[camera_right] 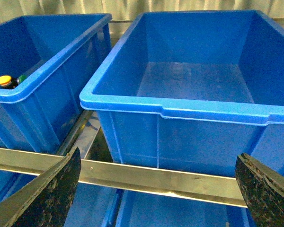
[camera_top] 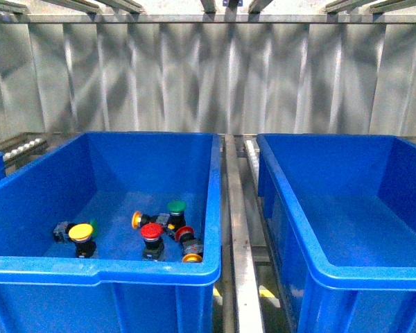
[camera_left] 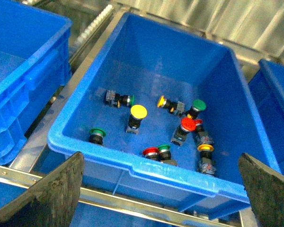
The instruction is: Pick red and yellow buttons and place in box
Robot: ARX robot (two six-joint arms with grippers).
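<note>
The left deep bright-blue plastic bin (camera_top: 90, 267) holds the round-capped red and yellow buttons (camera_top: 151, 231) near 6 o'clock of its floor. The matching bright-blue plastic box (camera_top: 374, 277) stands at its 3 o'clock. The left gripper (camera_left: 161, 156) and the right gripper (camera_right: 157, 152) both have fingers spread wide apart.

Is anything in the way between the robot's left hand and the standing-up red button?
No, nothing visible. The left hand hangs open above the bin, and the red button stands cap-up inside with other buttons close beside it.
</note>
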